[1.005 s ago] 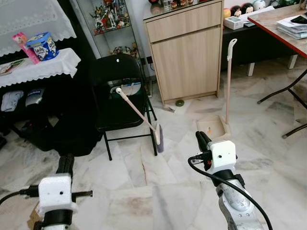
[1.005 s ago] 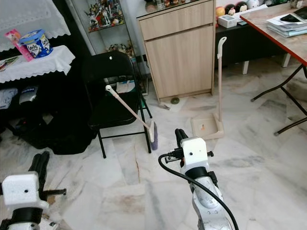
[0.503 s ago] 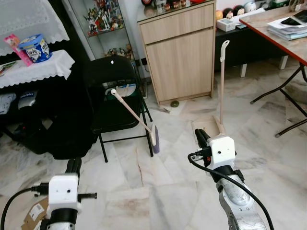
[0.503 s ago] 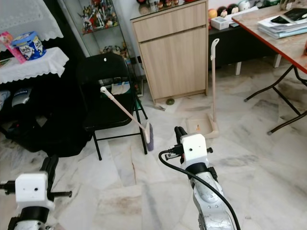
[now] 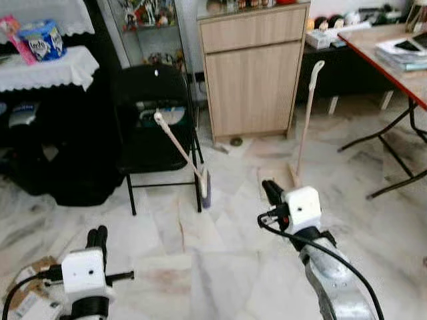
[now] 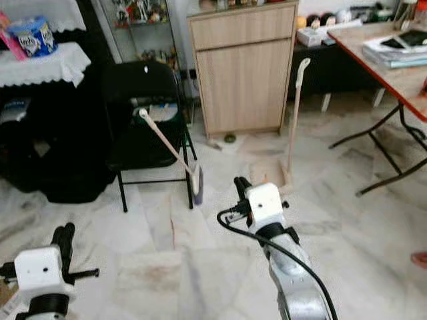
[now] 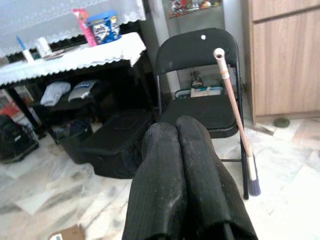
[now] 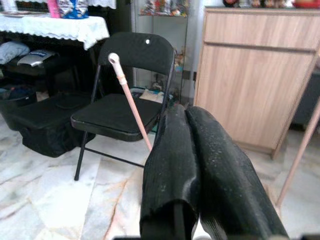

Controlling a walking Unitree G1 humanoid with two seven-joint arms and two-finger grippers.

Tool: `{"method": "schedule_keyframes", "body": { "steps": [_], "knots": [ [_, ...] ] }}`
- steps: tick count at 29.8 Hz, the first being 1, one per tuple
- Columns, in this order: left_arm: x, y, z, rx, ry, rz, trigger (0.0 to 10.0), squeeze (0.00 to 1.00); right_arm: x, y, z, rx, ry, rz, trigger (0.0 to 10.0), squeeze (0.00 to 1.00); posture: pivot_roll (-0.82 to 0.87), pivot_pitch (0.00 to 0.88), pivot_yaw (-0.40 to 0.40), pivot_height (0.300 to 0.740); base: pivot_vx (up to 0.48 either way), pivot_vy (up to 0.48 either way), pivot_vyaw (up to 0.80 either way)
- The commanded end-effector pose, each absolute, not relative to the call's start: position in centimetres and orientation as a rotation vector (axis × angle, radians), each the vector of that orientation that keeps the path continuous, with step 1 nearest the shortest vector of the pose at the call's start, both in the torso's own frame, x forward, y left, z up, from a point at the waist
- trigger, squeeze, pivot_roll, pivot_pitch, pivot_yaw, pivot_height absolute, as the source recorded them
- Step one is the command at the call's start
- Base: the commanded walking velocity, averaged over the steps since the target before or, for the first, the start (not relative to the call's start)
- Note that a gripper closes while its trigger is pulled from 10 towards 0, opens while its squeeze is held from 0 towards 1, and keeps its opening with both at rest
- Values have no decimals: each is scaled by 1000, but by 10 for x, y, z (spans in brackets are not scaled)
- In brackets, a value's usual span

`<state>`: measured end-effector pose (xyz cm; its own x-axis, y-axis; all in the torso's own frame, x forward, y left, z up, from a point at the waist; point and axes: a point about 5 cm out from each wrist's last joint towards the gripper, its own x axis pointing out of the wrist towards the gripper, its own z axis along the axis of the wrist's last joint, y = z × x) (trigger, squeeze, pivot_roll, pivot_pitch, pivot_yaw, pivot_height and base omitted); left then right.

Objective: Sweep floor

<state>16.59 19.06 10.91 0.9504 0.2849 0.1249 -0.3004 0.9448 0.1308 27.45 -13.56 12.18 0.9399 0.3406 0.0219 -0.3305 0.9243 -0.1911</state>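
On marble floor [image 5: 200,260]: broom [image 5: 179,148] against chair [image 5: 150,113]; both hands pinched closed, empty.

A pale pink broom [image 5: 180,148] with seemingly purple bristles is leaning on a black chair [image 5: 155,120] over white-veined marble floor [image 5: 200,253].

You've got marble floor [image 5: 220,260]. Black folding chair [image 5: 155,127] stands upper left, broom [image 5: 183,157] head on the floor beside it. Dustpan [image 5: 293,170] centre right, wooden cabinet [image 5: 250,73] top centre, cardboard scrap [image 5: 27,293] lower left.
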Motion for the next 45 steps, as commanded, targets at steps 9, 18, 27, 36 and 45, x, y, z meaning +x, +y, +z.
{"method": "schedule_keyframes", "body": {
  "steps": [9, 18, 27, 36, 45],
  "knots": [
    [173, 182, 108, 134, -128, 312, 10000, 0, 283, -130, 123, -174, -42, 393, 10000, 0, -177, 0, 37, 740, 0, 0, 0],
    [169, 186, 107, 127, -116, 312, 10000, 0, 291, -128, 115, -149, -11, 374, 10000, 0, -146, 0, 47, 740, 0, 0, 0],
    [166, 205, 87, 106, -38, 355, 10000, 0, 292, -141, 97, -145, 56, 292, 10000, 0, -174, 0, 80, 740, 0, 0, 0],
    [164, 201, 86, 98, -33, 331, 10000, 0, 292, -139, 93, -127, 66, 294, 10000, 0, -155, 0, 78, 740, 0, 0, 0],
    [163, 199, 84, 117, -10, 305, 10000, 0, 290, -134, 92, -98, 73, 301, 10000, 0, -154, 0, 89, 740, 0, 0, -171]
  ]
}}
